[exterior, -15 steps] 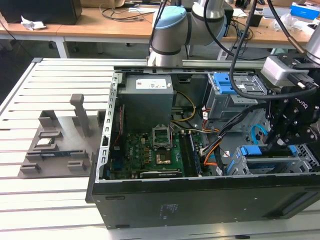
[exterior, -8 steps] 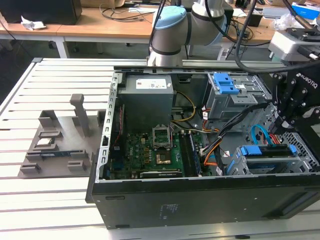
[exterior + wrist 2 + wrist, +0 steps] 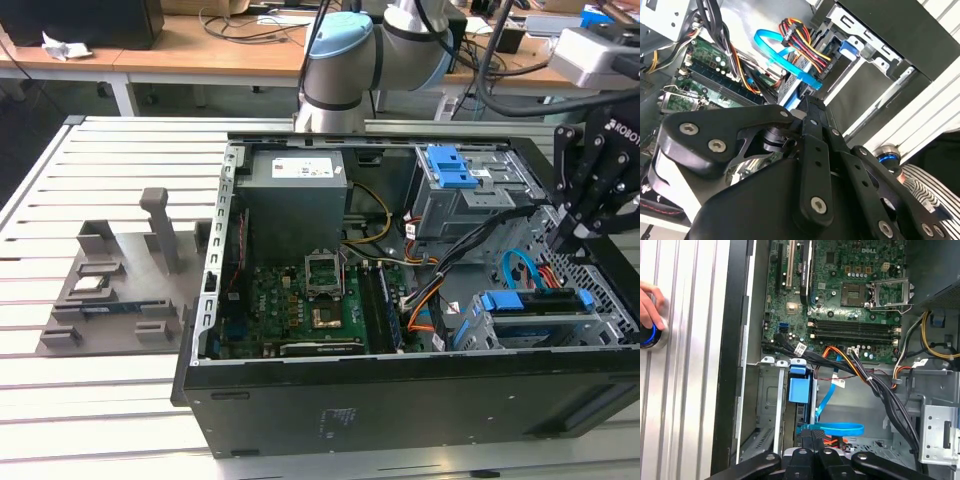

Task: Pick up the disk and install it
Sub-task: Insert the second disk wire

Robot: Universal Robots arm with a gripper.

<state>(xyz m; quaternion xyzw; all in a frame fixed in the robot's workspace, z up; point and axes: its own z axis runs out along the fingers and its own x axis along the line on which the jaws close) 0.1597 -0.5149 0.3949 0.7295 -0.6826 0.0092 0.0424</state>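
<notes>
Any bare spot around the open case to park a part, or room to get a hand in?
Bare slatted table in front of the grey fixture, and the strip behind it toward the desks. Inside the case it's crowded: cables cross between the board and the drive cage, with the gripper above the cage.

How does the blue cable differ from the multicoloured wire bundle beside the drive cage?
In the second wrist view, the blue cable is one flat ribbon of a single colour, while the wire bundle is several thin wires in red, yellow, orange and black. The blue cable curves in a loop, and the wire bundle runs straighter. Both lie close to the drive cage.
</notes>
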